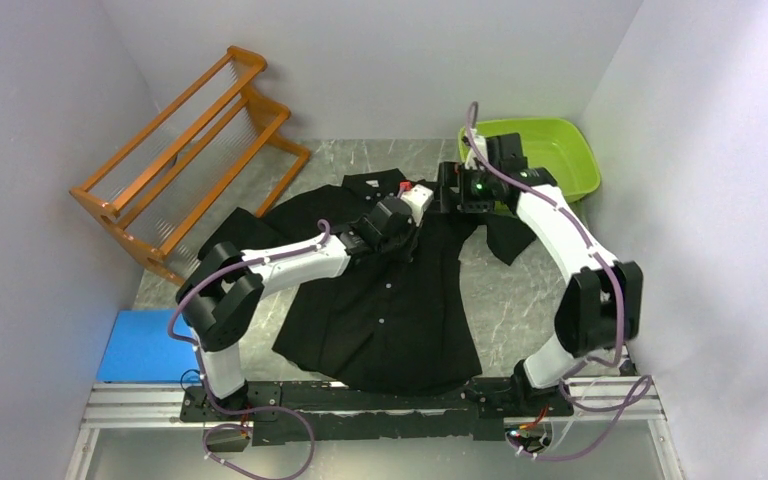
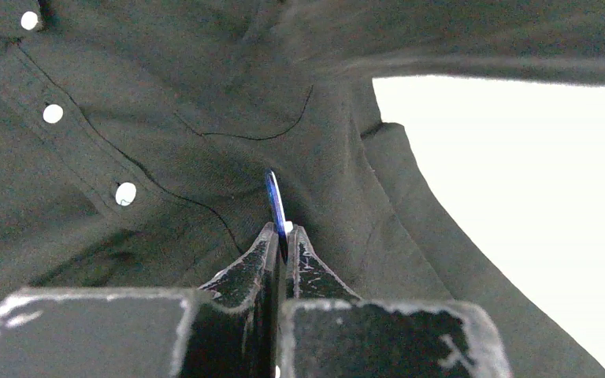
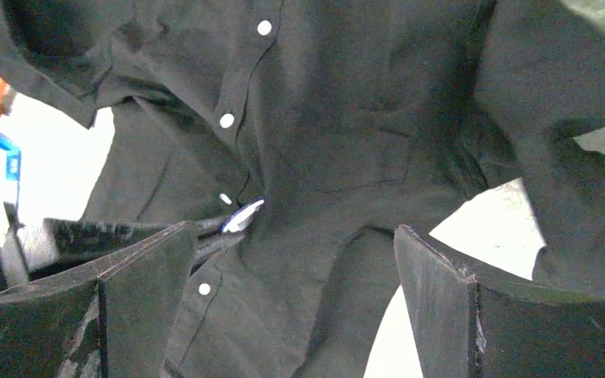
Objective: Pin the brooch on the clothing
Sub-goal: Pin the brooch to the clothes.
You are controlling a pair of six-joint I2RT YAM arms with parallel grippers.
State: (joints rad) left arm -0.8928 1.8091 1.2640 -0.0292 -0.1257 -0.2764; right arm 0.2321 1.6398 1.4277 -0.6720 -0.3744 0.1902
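The clothing, a black shirt (image 1: 400, 310) with pale buttons (image 2: 125, 193), lies spread flat on the table. My left gripper (image 2: 283, 236) is shut on the brooch (image 2: 274, 203), a thin blue-and-white disc seen edge-on. The disc sticks out of the fingertips and is held well above the cloth. The right wrist view shows the brooch (image 3: 243, 215) beside the button placket. My right gripper (image 3: 291, 268) hovers over the same chest area. Its fingers (image 3: 441, 299) stand wide apart with mostly shirt cloth showing between them. From above, the left gripper (image 1: 400, 222) and right gripper (image 1: 448, 195) nearly meet near the collar.
An orange wooden rack (image 1: 190, 150) stands at the back left. A lime-green basin (image 1: 550, 150) sits at the back right behind the right arm. A blue pad (image 1: 140, 345) lies at the near left. Grey walls close in on both sides.
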